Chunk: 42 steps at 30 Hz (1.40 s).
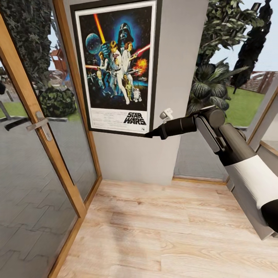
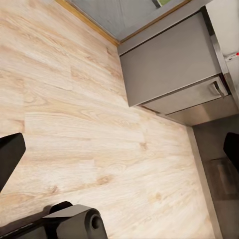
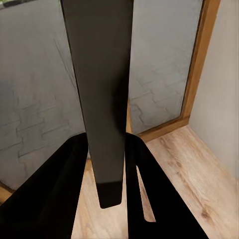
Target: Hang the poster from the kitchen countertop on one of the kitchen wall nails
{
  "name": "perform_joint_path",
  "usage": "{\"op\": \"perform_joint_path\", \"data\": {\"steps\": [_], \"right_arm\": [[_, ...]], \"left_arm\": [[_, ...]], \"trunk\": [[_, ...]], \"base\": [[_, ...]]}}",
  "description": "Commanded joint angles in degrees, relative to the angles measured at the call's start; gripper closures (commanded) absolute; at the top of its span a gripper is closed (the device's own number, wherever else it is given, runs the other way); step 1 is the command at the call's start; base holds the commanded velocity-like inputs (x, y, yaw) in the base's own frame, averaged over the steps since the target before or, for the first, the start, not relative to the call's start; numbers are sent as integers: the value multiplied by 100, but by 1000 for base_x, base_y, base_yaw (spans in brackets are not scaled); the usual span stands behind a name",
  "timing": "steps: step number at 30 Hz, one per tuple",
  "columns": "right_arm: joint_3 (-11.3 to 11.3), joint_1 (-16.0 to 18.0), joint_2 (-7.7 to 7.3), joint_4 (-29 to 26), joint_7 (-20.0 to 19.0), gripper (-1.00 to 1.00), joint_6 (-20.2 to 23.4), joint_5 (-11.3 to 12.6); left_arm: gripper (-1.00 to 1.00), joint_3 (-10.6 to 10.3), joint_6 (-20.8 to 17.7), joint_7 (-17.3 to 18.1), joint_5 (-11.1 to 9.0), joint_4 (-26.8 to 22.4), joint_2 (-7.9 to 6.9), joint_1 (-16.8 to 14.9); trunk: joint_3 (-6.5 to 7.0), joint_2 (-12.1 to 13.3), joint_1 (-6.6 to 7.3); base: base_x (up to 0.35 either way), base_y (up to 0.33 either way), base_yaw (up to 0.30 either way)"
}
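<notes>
The black-framed Star Wars poster (image 1: 116, 65) is held upright in the air, in front of the grey wall (image 1: 154, 154) between a glass door and a window. My right gripper (image 1: 151, 134) is shut on the frame's lower right corner. In the right wrist view the poster's dark frame edge (image 3: 99, 74) runs between the two black fingers of the right gripper (image 3: 110, 191). The left gripper (image 2: 120, 152) hangs open over the wooden floor, its fingertips (image 2: 10, 157) at the picture's sides with nothing between them. The kitchen countertop and the wall nails are out of view.
A wood-framed glass door with a metal handle (image 1: 38, 125) is at the left, and a window onto a garden (image 1: 231, 77) at the right. Light wooden floor (image 1: 154, 231) lies below. A grey cabinet (image 2: 169, 64) stands near the left arm.
</notes>
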State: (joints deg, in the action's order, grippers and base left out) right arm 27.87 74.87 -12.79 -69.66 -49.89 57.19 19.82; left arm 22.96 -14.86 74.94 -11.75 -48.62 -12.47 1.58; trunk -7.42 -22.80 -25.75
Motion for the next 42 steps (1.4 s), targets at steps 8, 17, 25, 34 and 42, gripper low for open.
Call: {"op": "perform_joint_path", "data": {"steps": [8,17,25,34,42], "right_arm": [[14,10,-4,-21,-388,100,20,-1],[22,10,46,-34,-407,100,14,1],[17,10,49,-32,-399,100,12,-4],[11,10,49,-32,-398,100,12,-5],[8,10,49,-39,-398,100,12,-5]], "left_arm": [[-100,-13,-61,4,-25,-14,7,0],[-100,4,-60,-47,-51,-81,4,0],[-100,59,-53,-50,-55,-30,4,0],[-100,179,-52,-47,-55,-22,0,0],[-100,191,-52,-47,-55,-20,-1,0]], "trunk": [[-11,-12,-4],[-11,-12,-4],[-11,-12,-4],[-11,-12,-4],[-11,-12,-4]], "base": [[0,0,0],[0,0,0],[0,0,0],[0,0,0],[51,0,0]]}}
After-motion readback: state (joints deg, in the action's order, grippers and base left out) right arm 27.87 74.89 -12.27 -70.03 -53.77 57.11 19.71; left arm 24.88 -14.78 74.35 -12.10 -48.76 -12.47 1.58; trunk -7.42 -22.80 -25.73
